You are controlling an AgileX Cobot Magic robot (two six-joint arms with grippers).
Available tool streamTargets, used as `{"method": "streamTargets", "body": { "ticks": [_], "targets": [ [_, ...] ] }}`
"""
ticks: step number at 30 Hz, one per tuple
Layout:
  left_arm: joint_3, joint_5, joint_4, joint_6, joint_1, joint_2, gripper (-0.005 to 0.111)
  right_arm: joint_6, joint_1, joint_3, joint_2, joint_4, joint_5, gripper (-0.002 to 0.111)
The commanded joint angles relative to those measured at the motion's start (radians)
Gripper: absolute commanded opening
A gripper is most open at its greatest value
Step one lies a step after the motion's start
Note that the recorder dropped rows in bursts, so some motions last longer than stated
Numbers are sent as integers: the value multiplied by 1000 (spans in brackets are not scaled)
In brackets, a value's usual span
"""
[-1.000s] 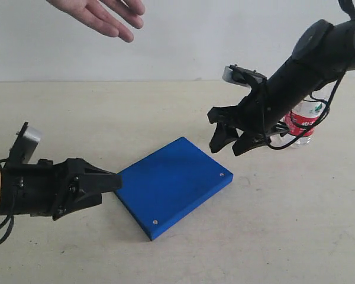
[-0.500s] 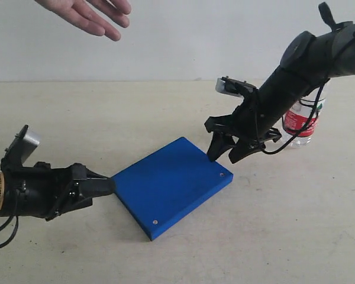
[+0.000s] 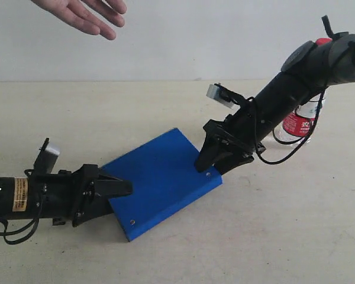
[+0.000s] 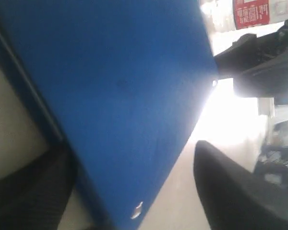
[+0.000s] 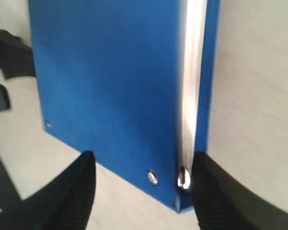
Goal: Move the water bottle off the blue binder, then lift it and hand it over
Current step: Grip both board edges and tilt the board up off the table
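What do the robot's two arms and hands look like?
Both are matte black tubes. The left arm bears a yellow label; loose black cables loop off the right arm. The left hand and right hand are black and two-fingered.

Blue binder; red-labelled water bottle

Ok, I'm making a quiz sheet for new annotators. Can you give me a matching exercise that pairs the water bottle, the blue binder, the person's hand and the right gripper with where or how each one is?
Things:
1. water bottle
2. blue binder
3. person's hand
4. right gripper

Place or state:
a. held in the air, top left of the exterior view
b. upright, off the binder, far right of the exterior view
c. open, fingers straddling a binder corner
d. bright blue, with nothing resting on top

Pairs: 1-b, 2-d, 3-a, 4-c
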Motion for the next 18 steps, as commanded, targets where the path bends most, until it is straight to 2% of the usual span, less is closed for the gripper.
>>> {"method": "streamTargets", "body": {
  "ticks": [1, 8, 10, 14, 18],
  "targets": [
    [-35, -214, -1, -5, -8, 10, 64, -27, 6, -4, -9, 162, 48, 51],
    [-52, -214, 23, -6, -8, 3, 61, -13, 8, -4, -9, 135, 48, 51],
    [-52, -214, 57, -6, -8, 7, 49, -13, 8, -4, -9, 135, 48, 51],
    [-52, -214, 133, -3, -8, 7, 8, -13, 8, -4, -9, 135, 48, 51],
    [-52, -214, 121, 10, -1, 7, 4, -15, 6, -4, -31, 91, 48, 51]
  ]
}}
